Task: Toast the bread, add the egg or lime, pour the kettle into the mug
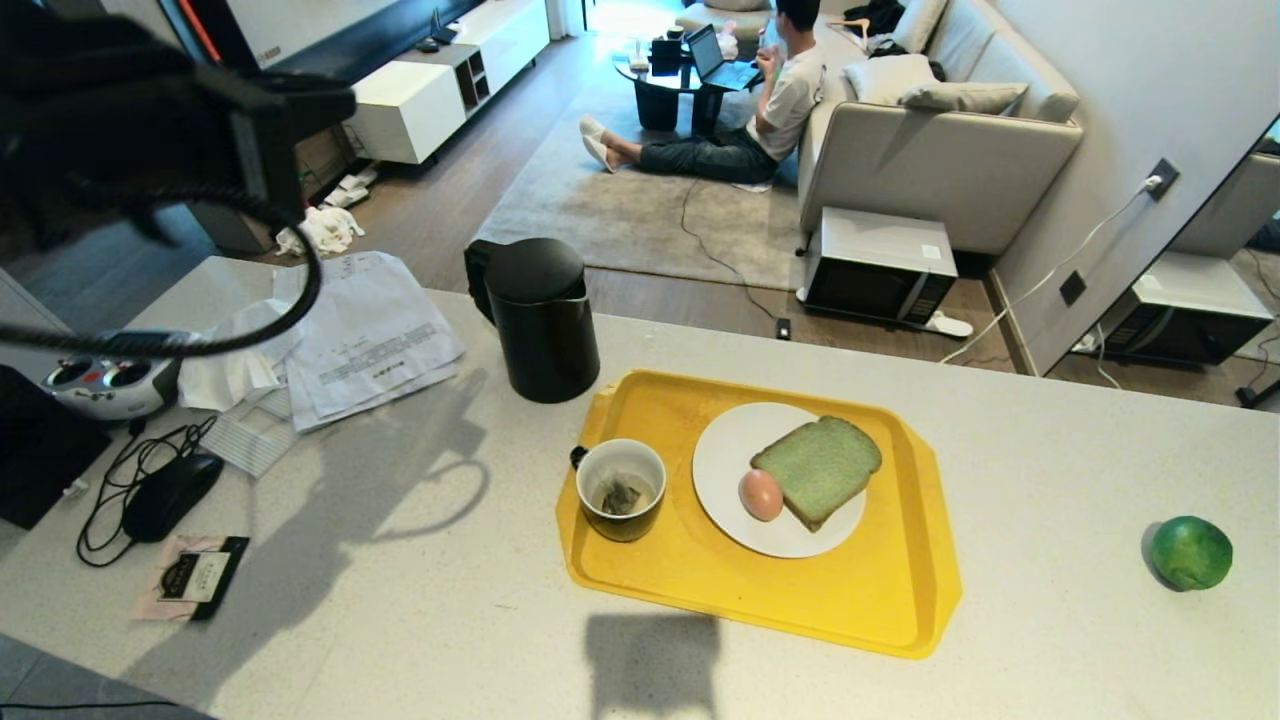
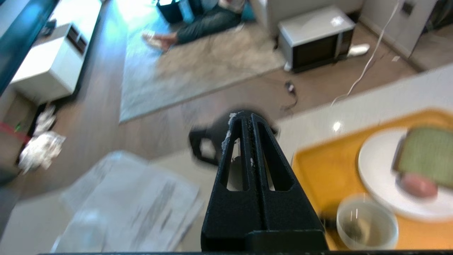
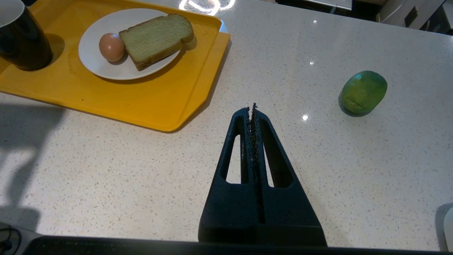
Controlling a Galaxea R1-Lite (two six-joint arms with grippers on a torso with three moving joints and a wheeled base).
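The pale green bread (image 1: 818, 468) and a pinkish-brown egg (image 1: 760, 494) lie on a white plate (image 1: 725, 450) on a yellow tray (image 1: 800, 590). The dark mug (image 1: 625, 530) with a tea bag stands at the tray's left end. The black kettle (image 1: 540, 320) stands behind the tray, lid on. The lime (image 1: 1190, 552) rests alone far to the right. My left gripper (image 2: 246, 115) hangs high over the counter's left side, shut and empty, with the kettle (image 2: 216, 129) beyond its tips. My right gripper (image 3: 252, 108) is shut and empty above bare counter between tray and lime (image 3: 363, 91).
Loose papers (image 1: 370, 340), a black mouse (image 1: 170, 495) with cable and a small appliance (image 1: 105, 385) crowd the counter's left. Beyond the far edge is a living room: a microwave (image 1: 878, 265) on the floor, a sofa, and a person (image 1: 770, 110) sitting by a low table.
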